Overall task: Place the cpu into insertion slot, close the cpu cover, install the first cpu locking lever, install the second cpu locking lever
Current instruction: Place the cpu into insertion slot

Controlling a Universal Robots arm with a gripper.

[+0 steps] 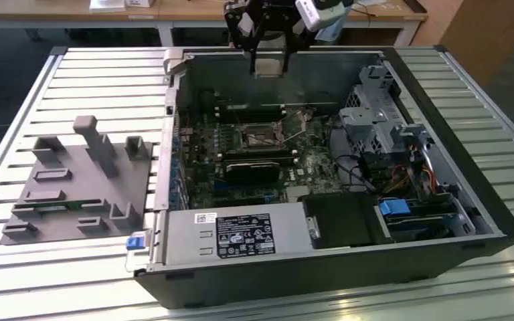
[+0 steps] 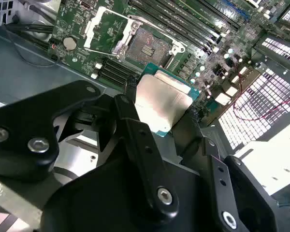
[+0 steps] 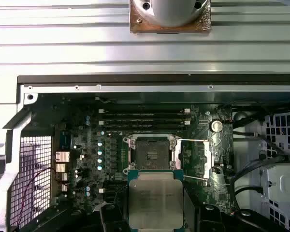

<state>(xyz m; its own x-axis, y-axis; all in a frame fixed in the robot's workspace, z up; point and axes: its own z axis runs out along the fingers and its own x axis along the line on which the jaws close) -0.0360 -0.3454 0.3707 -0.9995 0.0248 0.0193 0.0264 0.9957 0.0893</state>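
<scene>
My gripper [image 1: 268, 65] hangs high above the open computer case, roughly over the socket, shut on the cpu [image 2: 164, 96]. The chip's dull silver top and teal edge sit between black fingers [image 2: 135, 133]. In the first wrist view the cpu [image 3: 155, 195] shows just short of the insertion slot [image 3: 152, 152], well above it. The slot [image 2: 147, 47] is a dark square with a silver rim on the green board, and it lies bare. The cpu cover [image 2: 104, 26] is flipped open beside the socket, as is also seen in the first wrist view [image 3: 211, 157]. Two thin lever rods [image 3: 193, 141] stand free along it.
Long black memory slots [image 3: 142, 118] run beside the socket. The case [image 1: 436, 134] holds a drive cage [image 1: 377, 127], cables and a power supply [image 1: 239, 234]. A grey fixture block [image 1: 78, 180] sits on the slatted table at the exterior view's left.
</scene>
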